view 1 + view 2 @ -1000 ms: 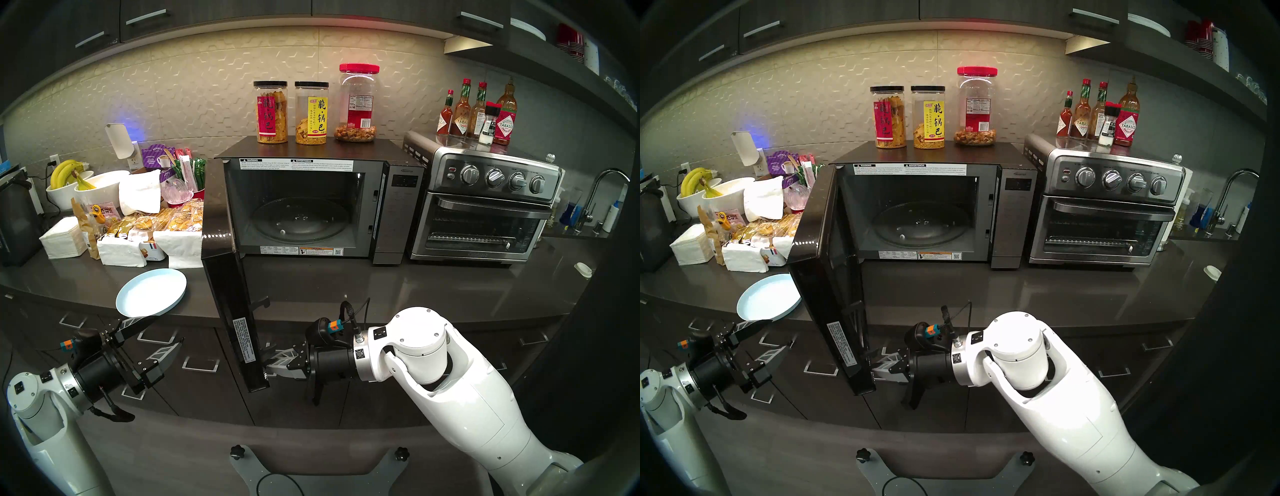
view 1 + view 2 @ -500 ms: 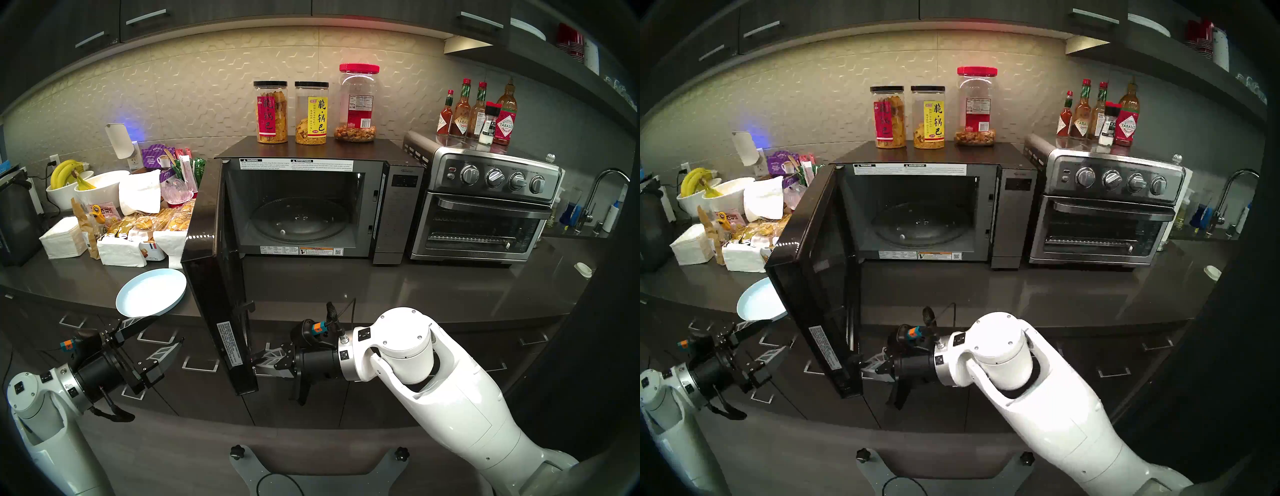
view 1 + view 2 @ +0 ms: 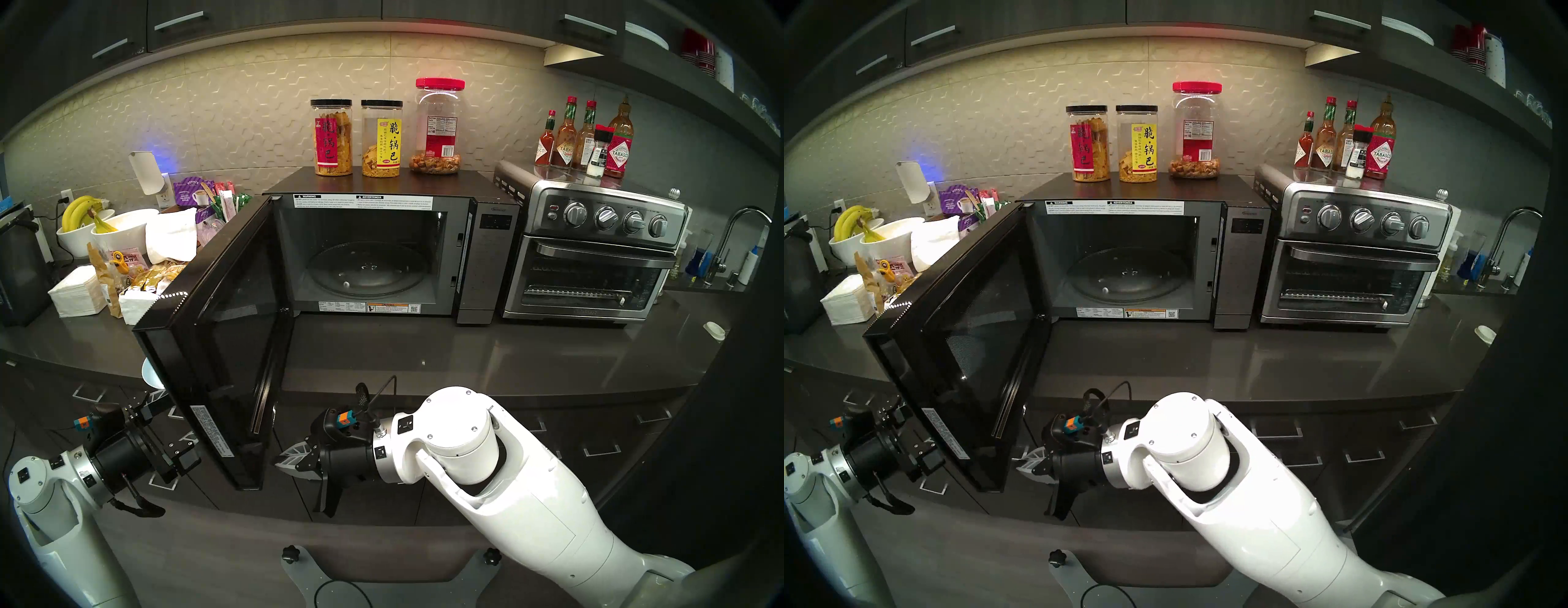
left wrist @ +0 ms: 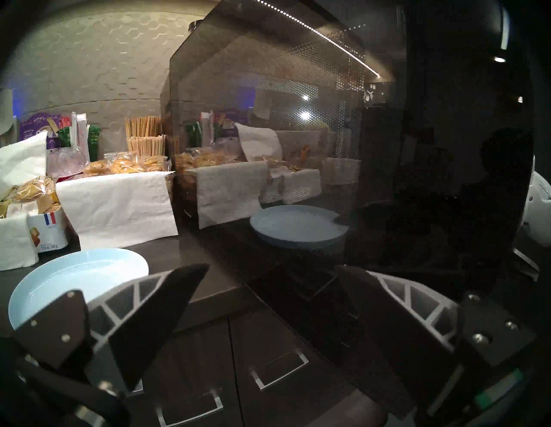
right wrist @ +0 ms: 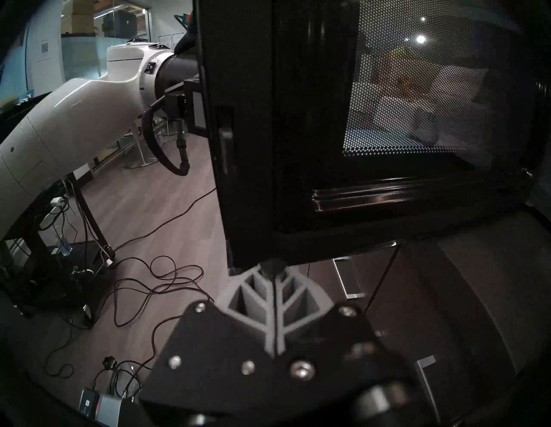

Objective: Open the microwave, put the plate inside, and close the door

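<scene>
Door (image 3: pixel 220 339) of glossy black glass, on the boxy black microwave (image 3: pixel 382 250): swung far wider within a second, pushed leftward by the clenched, empty right gripper (image 3: pixel 285 457). Pale blue round plate (image 4: pixel 74 277) sat at nine o'clock behind it, on the counter edge; left gripper (image 4: pixel 268 295) waited spread beside it. Cavity clear for loading.

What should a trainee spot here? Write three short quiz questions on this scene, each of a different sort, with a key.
1. True or false: the plate already lies inside the microwave.
2. The right end effector is: A) open; B) shut on the plate; C) shut, holding nothing.
3. Fill in: in the head views, most of the plate is hidden behind the ____.

Key: 1 false, it is on the counter; 2 C; 3 door, which stands wide open.
</scene>
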Motion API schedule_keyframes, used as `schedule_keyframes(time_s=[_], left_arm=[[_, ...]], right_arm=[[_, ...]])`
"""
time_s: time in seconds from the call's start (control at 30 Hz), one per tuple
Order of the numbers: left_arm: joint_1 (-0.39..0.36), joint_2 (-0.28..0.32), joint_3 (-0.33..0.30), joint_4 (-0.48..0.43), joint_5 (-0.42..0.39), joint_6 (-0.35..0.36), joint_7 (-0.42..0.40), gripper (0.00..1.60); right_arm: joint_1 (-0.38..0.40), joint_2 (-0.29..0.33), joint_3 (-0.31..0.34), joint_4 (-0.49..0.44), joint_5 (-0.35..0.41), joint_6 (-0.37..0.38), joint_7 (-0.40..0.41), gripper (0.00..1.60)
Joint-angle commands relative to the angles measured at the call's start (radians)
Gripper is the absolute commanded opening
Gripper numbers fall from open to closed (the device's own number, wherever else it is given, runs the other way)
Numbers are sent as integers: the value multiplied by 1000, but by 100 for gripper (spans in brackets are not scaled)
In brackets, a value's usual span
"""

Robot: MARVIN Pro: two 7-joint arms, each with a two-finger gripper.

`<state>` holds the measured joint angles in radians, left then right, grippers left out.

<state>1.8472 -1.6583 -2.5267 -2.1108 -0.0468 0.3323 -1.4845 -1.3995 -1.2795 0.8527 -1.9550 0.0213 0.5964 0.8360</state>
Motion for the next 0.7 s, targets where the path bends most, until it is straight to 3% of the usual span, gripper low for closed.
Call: schedule_keyframes(time_s=[0.0,0.67], left_arm=[[1,2,5,-10,-7,-1,1,160],[2,2,6,-10,-7,-1,1,160]], right_arm=[[7,-23,18,-2,18,-12,-2,0],[-8,66,170,25,56,-98,18,0]])
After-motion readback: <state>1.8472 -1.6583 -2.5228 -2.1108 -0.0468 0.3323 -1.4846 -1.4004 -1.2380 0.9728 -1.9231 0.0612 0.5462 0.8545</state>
